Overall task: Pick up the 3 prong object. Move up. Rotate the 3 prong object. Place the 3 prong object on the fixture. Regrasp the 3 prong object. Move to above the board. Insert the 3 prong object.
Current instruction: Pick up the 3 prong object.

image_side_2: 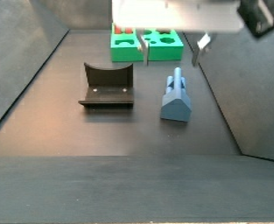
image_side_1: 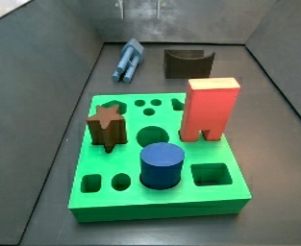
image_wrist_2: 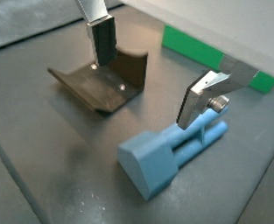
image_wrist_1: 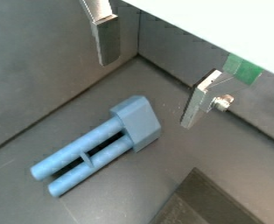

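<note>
Gripper (image_wrist_1: 145,74): finger tops cut off by the frame edge in both wrist views; in a side view both fingers show below the blurred white arm body, the rest hidden; only fingertips in frame in the side view facing the board.

Board (image_side_2: 147,44): far part hidden behind the arm; only a green corner (image_wrist_1: 242,70) shows in a wrist view.

3 prong object (image_side_1: 127,60): small and far, prongs not countable there.

Fixture (image_wrist_2: 101,79): part of the middle hidden behind a finger.
</note>
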You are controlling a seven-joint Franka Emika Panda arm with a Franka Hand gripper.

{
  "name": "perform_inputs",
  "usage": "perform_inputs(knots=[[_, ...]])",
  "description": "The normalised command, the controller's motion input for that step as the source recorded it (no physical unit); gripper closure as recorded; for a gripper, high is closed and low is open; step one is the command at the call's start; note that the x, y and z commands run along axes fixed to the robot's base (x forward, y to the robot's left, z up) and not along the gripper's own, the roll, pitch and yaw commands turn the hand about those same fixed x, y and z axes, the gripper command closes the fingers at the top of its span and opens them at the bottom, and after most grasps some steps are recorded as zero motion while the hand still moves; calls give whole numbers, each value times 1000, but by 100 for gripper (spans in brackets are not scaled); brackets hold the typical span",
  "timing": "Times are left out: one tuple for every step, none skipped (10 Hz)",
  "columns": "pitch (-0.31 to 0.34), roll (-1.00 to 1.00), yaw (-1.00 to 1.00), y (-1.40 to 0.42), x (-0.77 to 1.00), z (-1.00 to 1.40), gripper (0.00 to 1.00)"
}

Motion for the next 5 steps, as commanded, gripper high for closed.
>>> perform_inputs(knots=[[-189,-19,-209,74,-186,-611,0],[-151,-24,-240,77,-114,-563,0],[-144,-37,-186,94,-134,-486,0],[-166,-63,-174,71,-80,-463,0],[-219,-77,-97,57,-120,-534,0]])
